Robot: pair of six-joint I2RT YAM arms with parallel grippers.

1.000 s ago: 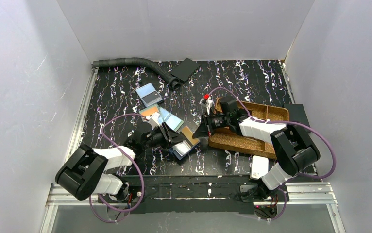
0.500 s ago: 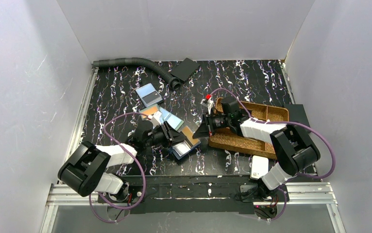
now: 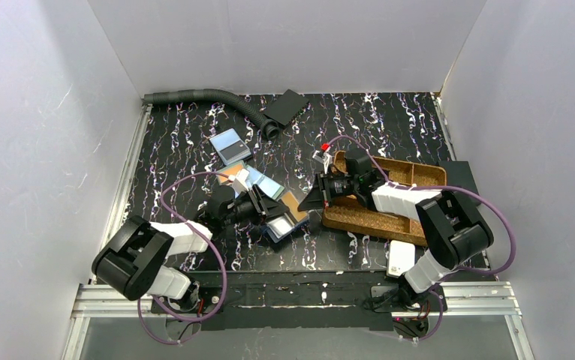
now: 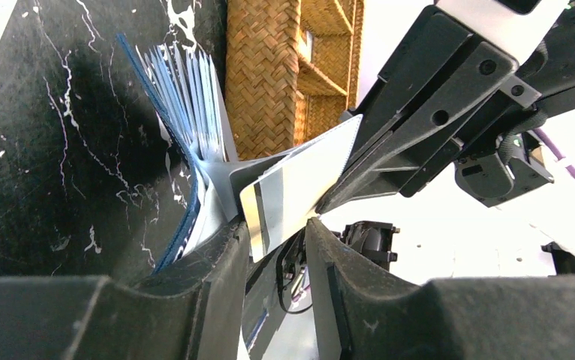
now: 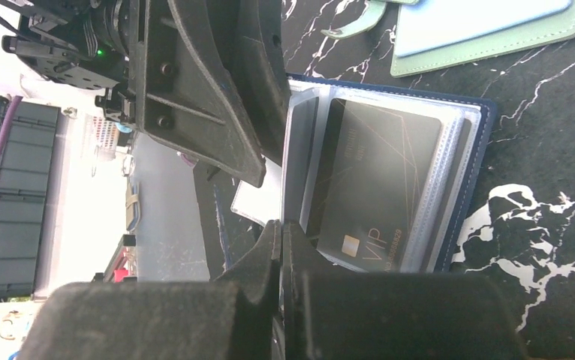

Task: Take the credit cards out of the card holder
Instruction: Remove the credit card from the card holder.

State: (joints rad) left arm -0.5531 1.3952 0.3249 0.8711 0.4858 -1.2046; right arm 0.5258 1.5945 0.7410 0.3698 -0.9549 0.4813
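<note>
Left gripper [image 4: 277,227]: I am closing partly open fingers around pale credit card [image 4: 299,187], card sticking out just beside fanned card holder [image 4: 183,112]. Right gripper [image 5: 281,232]: I am keeping jaws fully closed, tip sitting at sleeve edge of card holder, which is held open above tabletop [image 3: 194,127] near woven tray [image 3: 367,217]. Dark card [image 5: 374,180] is sitting in sleeve. Other card holders [image 3: 230,146] are lying beyond card holder.

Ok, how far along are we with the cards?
Done: no cards lie loose on the table. Now: the left hand is closing around a pale card partway out of the holder; the right hand is shut beside it. Left: at least a black card inside.
</note>
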